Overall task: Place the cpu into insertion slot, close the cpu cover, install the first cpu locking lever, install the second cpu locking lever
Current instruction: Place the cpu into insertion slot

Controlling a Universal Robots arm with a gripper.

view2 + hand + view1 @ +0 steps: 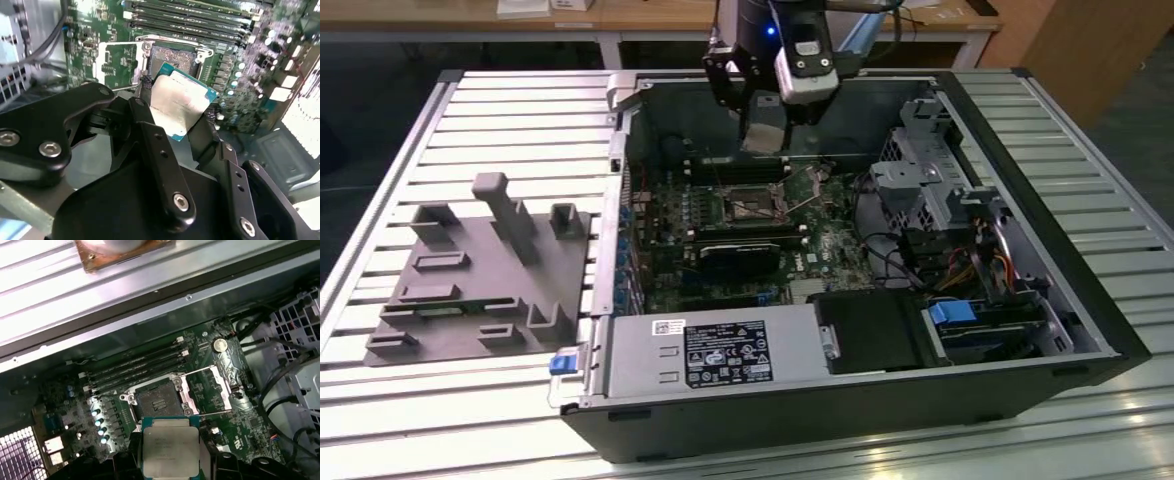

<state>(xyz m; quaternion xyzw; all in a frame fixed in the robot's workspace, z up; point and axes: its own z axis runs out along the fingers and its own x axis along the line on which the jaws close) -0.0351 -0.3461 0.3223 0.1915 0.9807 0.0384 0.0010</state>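
Black fingers [150,132] of the gripper [176,116] grip the small square silver-topped cpu [179,101] above the dark-centred square insertion slot [172,59].

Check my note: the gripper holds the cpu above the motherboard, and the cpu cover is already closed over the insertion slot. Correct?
Not quite. The cpu cover is open, swung to the side of the insertion slot, whose dark centre lies exposed, as the second wrist view shows. The rest stands: the gripper holds the cpu above the motherboard.
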